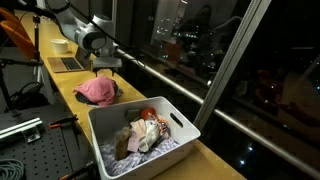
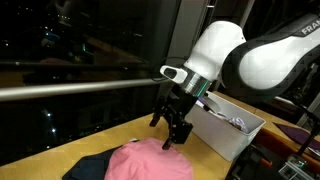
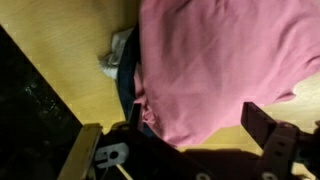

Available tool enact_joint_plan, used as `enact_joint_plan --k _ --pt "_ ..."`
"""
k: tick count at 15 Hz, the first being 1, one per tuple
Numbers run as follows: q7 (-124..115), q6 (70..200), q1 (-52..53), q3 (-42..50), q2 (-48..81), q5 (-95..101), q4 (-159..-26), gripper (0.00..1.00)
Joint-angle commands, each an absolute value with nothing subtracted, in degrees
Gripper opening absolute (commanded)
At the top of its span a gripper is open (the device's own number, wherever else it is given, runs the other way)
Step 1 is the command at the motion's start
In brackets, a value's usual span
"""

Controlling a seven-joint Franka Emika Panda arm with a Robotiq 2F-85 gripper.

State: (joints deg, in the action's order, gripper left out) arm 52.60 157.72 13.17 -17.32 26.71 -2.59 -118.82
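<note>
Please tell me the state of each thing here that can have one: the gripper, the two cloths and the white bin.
gripper: open, jaws wide apart, holding nothing, just over the pink cloth.
pink cloth: crumpled in a heap, not gripped, lying on the dark cloth.
dark cloth: on the wooden counter, mostly covered by the pink one.
white bin: no lid, filled with clothes.

Stretched long and narrow as a pale wooden counter (image 1: pixel 62 86). Bore a pink cloth (image 1: pixel 96 90) heaped on a dark cloth (image 1: pixel 113 98) spread flat on the wood. Held a white bin (image 1: pixel 170 150) just beside that heap and, well apart, a laptop (image 1: pixel 68 63) with a white bowl (image 1: pixel 60 45) near it.
</note>
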Motion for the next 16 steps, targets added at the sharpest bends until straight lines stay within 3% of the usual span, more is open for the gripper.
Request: enact_joint_plan --k 1,6,14,15,16 --pt "46.50 159.77 14.51 -18.38 31.82 0.20 -116.37 1.00" --pt "41.98 161.55 15.25 -17.88 40.84 3.89 -112.19 1.00" --pt "44.73 163.86 5.97 -19.10 54.14 6.25 -104.03 1.00" --pt "44.68 163.42 4.47 -19.66 53.56 5.92 -103.94 0.75" --pt "44.76 163.40 3.28 -20.14 52.47 5.86 -104.54 0.74"
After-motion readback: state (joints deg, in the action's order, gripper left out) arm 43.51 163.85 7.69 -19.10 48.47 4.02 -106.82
